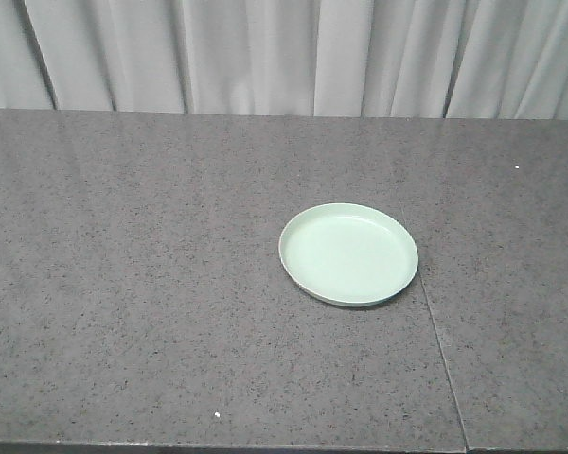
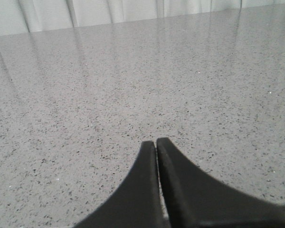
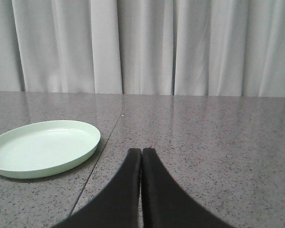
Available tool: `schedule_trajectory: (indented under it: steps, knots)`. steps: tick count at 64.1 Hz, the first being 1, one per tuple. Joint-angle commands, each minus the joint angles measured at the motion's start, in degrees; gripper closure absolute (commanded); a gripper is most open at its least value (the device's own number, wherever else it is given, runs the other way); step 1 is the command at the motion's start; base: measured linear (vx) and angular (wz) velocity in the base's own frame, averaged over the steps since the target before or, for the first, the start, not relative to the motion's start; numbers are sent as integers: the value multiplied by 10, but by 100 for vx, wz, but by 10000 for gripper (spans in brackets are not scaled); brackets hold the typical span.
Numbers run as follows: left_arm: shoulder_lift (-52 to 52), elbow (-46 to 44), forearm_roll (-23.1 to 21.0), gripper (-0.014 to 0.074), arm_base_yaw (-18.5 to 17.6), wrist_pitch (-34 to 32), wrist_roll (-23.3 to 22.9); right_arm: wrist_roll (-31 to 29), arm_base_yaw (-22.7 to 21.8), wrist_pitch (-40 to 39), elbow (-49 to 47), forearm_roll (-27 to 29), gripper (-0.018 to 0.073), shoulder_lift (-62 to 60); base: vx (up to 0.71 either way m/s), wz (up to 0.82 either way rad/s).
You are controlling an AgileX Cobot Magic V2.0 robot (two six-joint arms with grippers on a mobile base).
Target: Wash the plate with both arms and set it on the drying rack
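One plate (image 1: 348, 253) is shown on the counter (image 1: 123, 284), well apart from its edges; left claw (image 2: 156, 142) and right claw (image 3: 141, 151) are clenched.

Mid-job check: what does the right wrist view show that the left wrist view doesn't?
Only the right wrist view shows the plate, lying flat to the left of the shut right gripper, and a seam beside it. Only the left wrist view shows the shut left gripper. Both show the speckled grey countertop and the white curtain behind it.
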Motion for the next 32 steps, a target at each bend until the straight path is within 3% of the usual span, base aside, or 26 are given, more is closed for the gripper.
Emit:
schedule_trajectory:
  steps: [1, 32]
  knots:
    - [-8, -15, -2, 603, -3, -40, -4, -1, -2, -41, 1, -4, 564, -2, 0, 0]
    - [-8, -15, -2, 603, -3, -40, -4, -1, -2, -41, 1, -4, 564, -2, 0, 0]
